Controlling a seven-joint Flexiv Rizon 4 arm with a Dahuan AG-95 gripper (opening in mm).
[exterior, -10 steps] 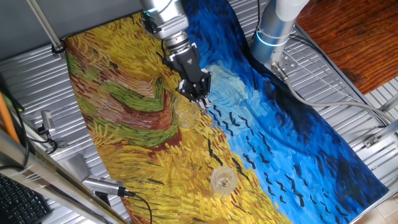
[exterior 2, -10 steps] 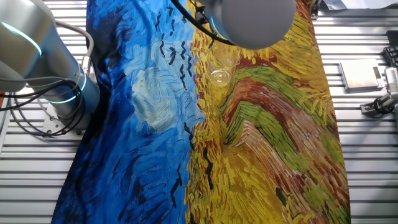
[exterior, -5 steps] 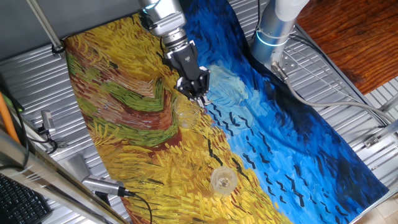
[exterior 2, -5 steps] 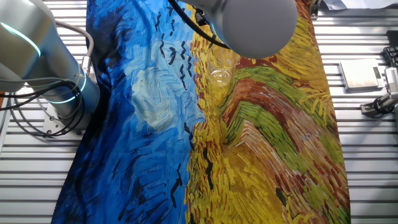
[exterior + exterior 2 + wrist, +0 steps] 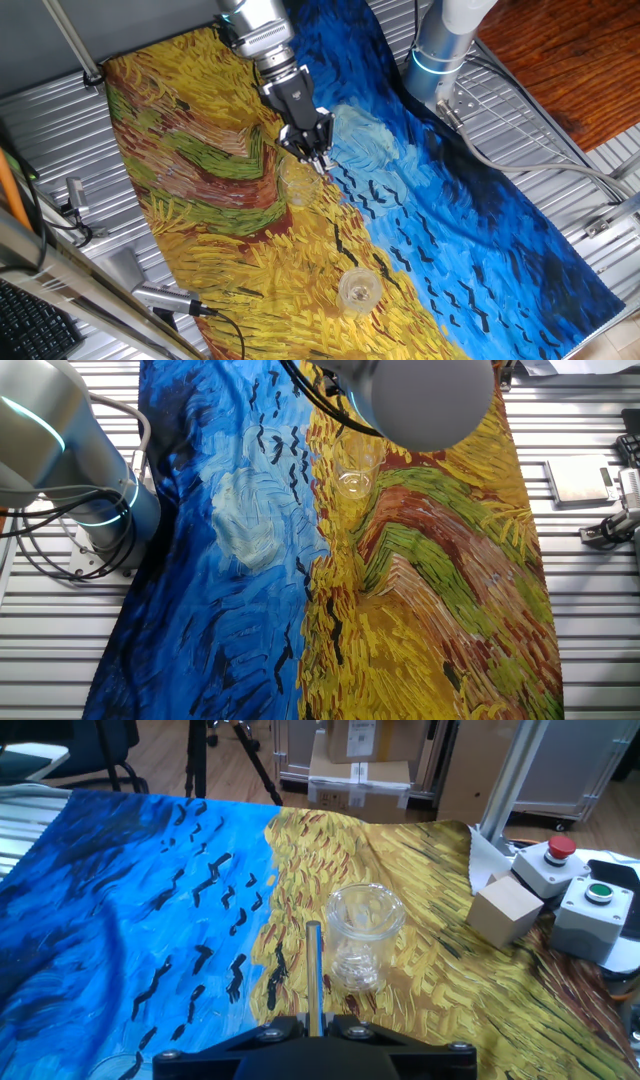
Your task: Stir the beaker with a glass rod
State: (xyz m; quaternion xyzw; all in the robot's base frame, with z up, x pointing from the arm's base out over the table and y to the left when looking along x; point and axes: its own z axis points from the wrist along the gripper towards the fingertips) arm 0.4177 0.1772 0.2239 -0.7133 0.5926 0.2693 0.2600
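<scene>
Gripper (image 5: 318, 158), seen w/ beaker (image 5: 297, 184) & painted cloth (image 5: 200, 230). Fingers nearly closed, pinching the glass rod (image 5: 314, 975) btwn them; in hand view the rod runs straight out from the fingertips, its far end over the cloth just left of the beaker (image 5: 364, 935). Whether the tip touches the glass or cloth: cannot tell. Beaker stands upright on the yellow part of the cloth, close to the blue/yellow border; gripper hangs just right of it in one fixed view. Second glass vessel (image 5: 358, 290) w/ brighter rim sits well apart, nearer the cloth's near edge. In the other fixed view the arm hides the gripper; beaker (image 5: 354, 475) shows below it. Wooden block (image 5: 510, 910) & button boxes (image 5: 580, 890) lie at right in hand view.
</scene>
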